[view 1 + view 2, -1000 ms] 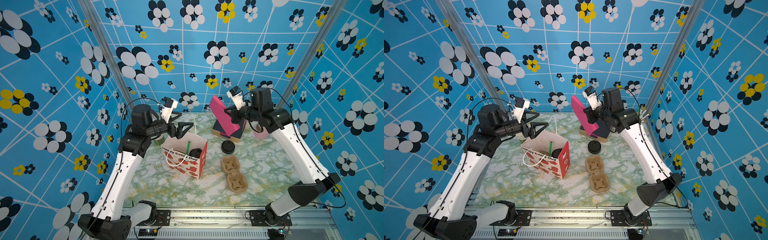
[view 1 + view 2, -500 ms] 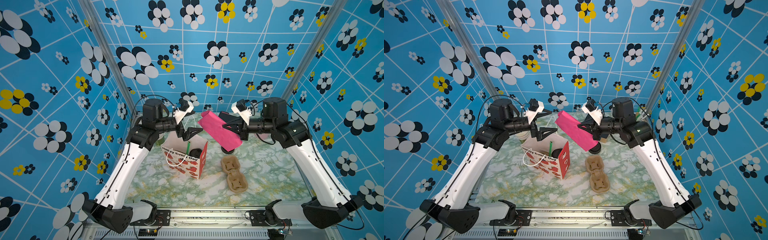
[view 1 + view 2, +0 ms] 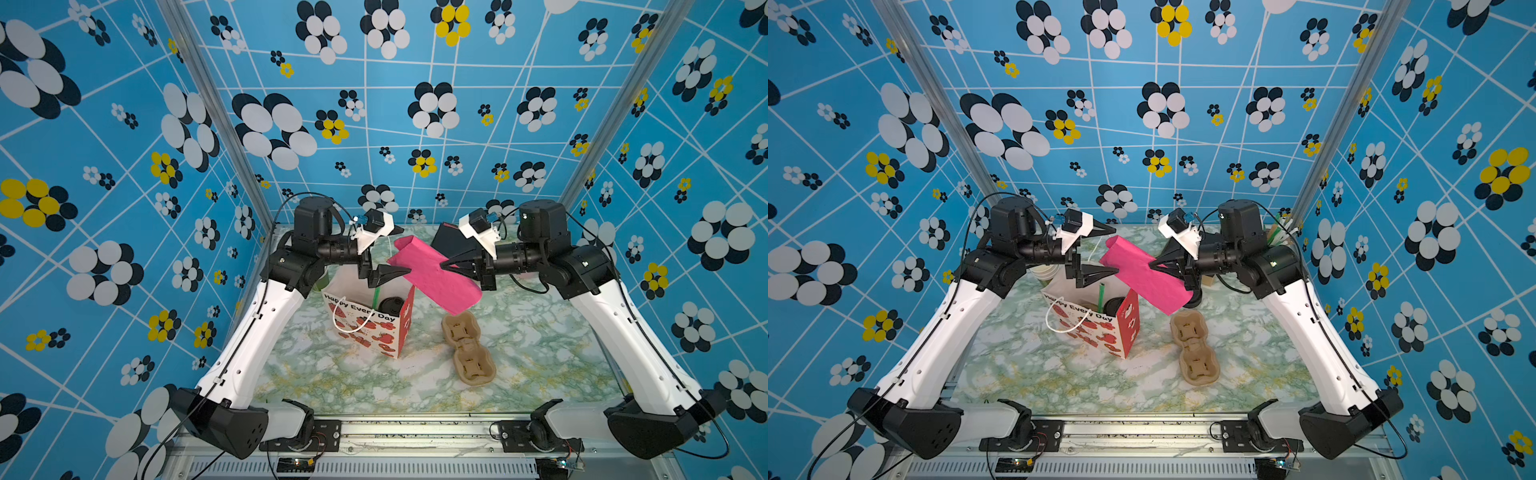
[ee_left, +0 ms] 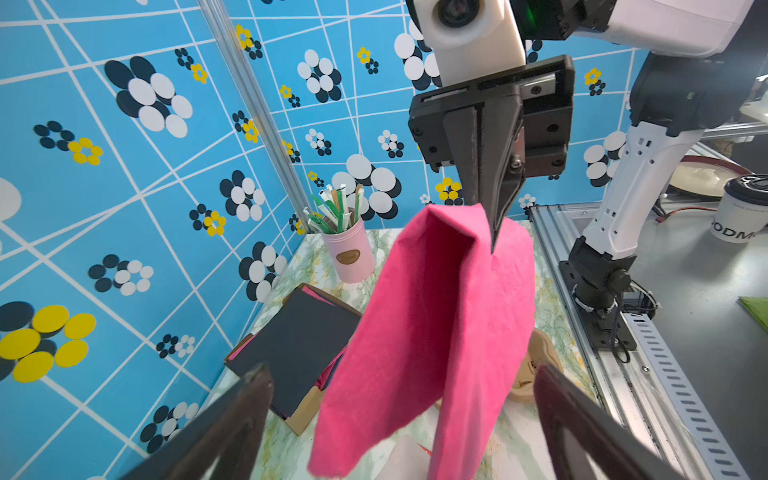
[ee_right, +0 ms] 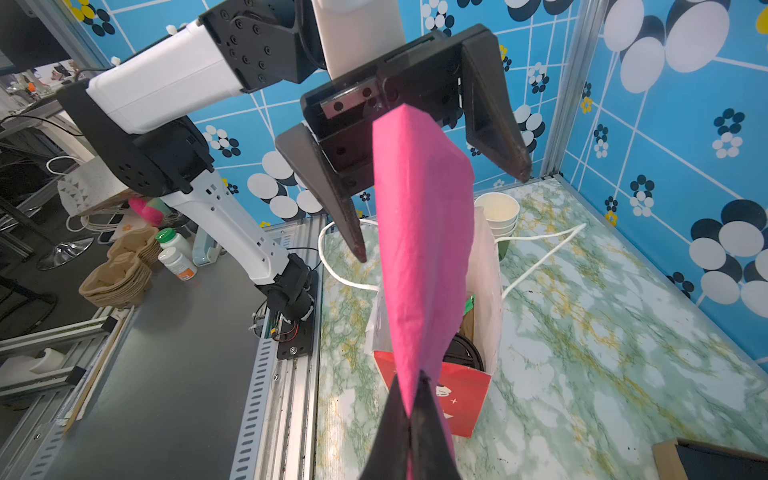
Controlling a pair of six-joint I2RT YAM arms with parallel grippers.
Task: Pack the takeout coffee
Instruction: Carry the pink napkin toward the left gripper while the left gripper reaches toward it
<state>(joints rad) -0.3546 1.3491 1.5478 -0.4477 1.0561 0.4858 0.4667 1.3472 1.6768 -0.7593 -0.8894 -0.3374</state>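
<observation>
Coffee: you find the small white paper cup with the black round sip lid (image 3: pixel 390 304) (image 3: pixel 1114 306) (image 5: pixel 464 353) standing inside the bag; only its lid shows over the rim.
Bag: the white-and-red paper gift bag with rope handles (image 3: pixel 365 330) (image 3: pixel 1086 326) (image 5: pixel 461 395) stands upright and open on the green marbled tabletop (image 3: pixel 540 332).
Straw: a green straw (image 3: pixel 376 296) (image 3: pixel 1101 296) leans inside the bag, just beside the coffee's lid.
Pink sheet: a folded magenta tissue sheet (image 3: pixel 436 279) (image 3: pixel 1144 277) (image 4: pixel 432 328) (image 5: pixel 419 232) hangs tilted in the air above the bag's open mouth and its right side.
Right claw: your right gripper (image 3: pixel 446 264) (image 3: pixel 1152 265) (image 4: pixel 494 235) (image 5: pixel 415 399) is clenched on one edge of the pink sheet, above the bag's right.
Left claw: your left gripper (image 3: pixel 397 250) (image 3: pixel 1115 249) (image 4: pixel 397 378) (image 5: pixel 440 216) is released, jaws spread wide on either side of the sheet's far end above the bag; you cannot tell whether a finger touches it.
Carrier: a brown moulded-pulp two-cup carrier (image 3: pixel 467 349) (image 3: pixel 1196 349) lies flat to the right of the bag, apart from it.
Box: a brown box of dark sheets (image 3: pixel 451 245) (image 4: pixel 299 345) sits behind the bag, to its right.
Cups: a stack of lidless cream cups (image 3: pixel 1046 270) (image 5: pixel 498 212) stands just behind the bag's left.
Tin: a pink tin of green-and-white sticks (image 4: pixel 349 253) stands well behind the bag's right, in the far corner.
</observation>
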